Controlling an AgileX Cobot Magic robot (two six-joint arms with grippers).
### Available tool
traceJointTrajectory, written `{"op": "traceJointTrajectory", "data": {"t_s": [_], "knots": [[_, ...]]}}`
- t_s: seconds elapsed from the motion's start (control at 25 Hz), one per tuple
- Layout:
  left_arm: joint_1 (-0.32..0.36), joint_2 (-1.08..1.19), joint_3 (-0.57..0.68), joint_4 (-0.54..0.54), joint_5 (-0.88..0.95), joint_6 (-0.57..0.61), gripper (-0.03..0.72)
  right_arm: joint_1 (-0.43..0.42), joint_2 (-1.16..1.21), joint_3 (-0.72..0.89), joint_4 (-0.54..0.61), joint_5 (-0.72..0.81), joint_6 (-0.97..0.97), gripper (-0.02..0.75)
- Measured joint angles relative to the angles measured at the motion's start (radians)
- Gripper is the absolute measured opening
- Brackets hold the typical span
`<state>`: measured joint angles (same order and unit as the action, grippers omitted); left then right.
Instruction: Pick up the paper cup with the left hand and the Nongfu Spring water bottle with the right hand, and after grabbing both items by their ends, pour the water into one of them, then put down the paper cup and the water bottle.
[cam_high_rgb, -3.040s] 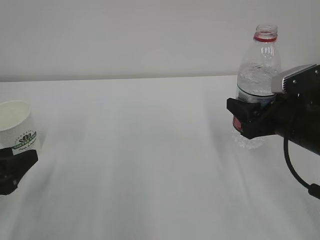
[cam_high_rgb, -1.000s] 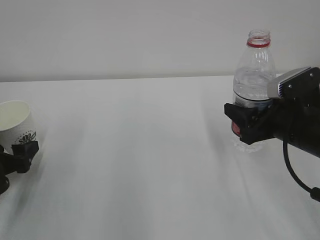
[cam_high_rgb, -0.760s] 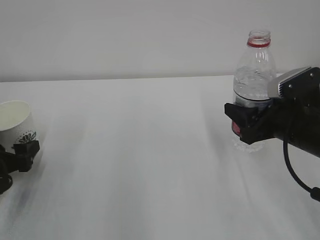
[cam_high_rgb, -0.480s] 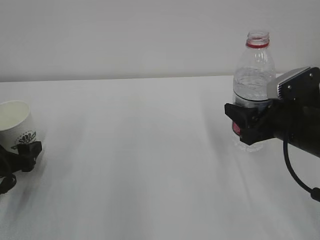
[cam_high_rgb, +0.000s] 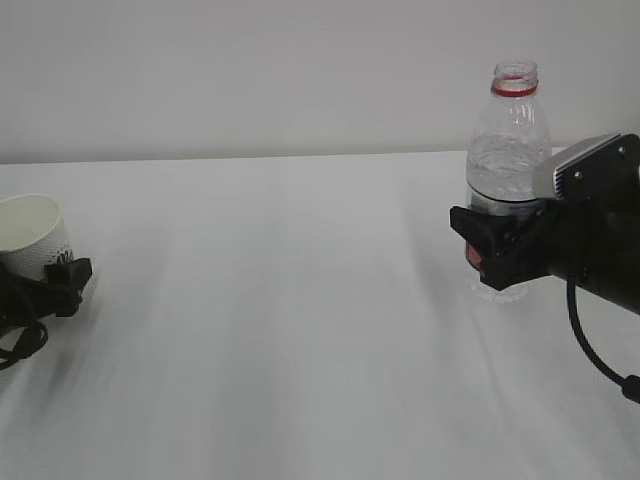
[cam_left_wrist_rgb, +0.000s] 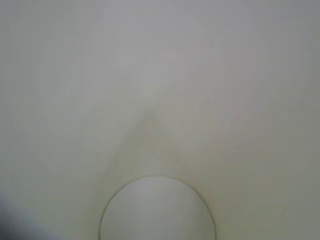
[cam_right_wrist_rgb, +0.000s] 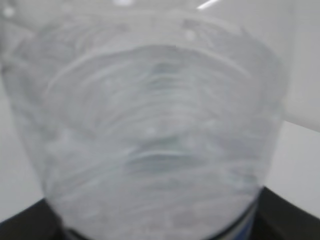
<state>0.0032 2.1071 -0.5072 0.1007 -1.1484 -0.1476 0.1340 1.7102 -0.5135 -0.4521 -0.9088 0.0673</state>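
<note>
We see the right hand (cam_high_rgb: 490, 250) clasping the upright bottle (cam_high_rgb: 508, 160) at its label. The left hand (cam_high_rgb: 45, 285) is open at the cup (cam_high_rgb: 32, 232), which rises above it. Gripping the cup, pouring and setting both down remain, we judge.

bottle (cam_high_rgb: 509, 150): clear ribbed glossy plastic | cup (cam_high_rgb: 30, 232): matt white paper | desk (cam_high_rgb: 300, 330): smooth matt white | right tool (cam_high_rgb: 490, 255): matt black plastic
</note>
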Motion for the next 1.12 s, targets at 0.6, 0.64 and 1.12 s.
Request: {"op": "traceJointTrajectory", "data": {"t_s": [0.6,0.64,1.12], "knots": [[0.0,0.002,-0.003,0.0,0.0,0.0,0.586,0.0,0.0,0.0,0.001,0.0,-0.002,0.486],[0.0,0.002,-0.003,0.0,0.0,0.0,0.586,0.0,0.0,0.0,0.001,0.0,-0.002,0.486],[0.0,-0.012,-0.003,0.108,0.0,0.0,0.583,0.0,0.0,0.0,0.006,0.0,-0.003,0.486]]}}
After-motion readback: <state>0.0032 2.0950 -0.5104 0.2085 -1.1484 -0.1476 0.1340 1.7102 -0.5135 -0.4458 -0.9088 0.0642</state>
